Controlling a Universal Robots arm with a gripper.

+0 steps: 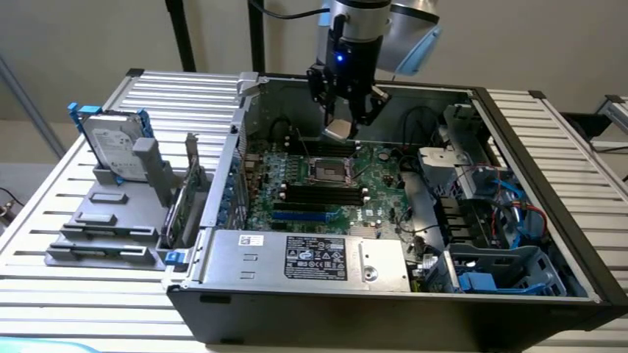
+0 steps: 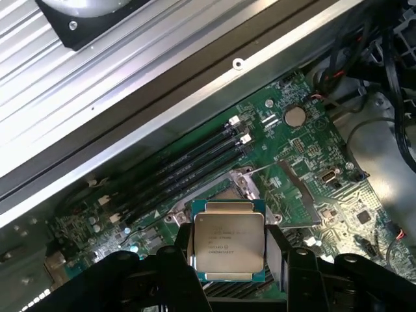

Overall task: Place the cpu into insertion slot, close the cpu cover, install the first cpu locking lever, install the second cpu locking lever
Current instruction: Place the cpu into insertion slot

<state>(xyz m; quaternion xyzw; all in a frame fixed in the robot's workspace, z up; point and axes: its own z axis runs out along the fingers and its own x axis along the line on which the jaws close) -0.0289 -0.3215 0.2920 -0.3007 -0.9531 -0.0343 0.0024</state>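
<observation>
Left: grey metal hard drive (image 1: 110,143) standing in a blue-tabbed holder (image 1: 147,158) on the ribbed metal surface (image 1: 59,220). Centre: black gripper (image 1: 345,123) clenched on the cpu (image 2: 229,242), 2 opposite edges pinched, hanging above the black square insertion slot (image 1: 332,170) on the green motherboard (image 1: 381,180). Cpu square, flat, silvery face toward wrist camera; print unreadable.

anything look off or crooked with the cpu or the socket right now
Nothing stands out. The cpu sits square in the gripper, held above the motherboard close to the insertion slot. No damaged or stray parts show.
</observation>
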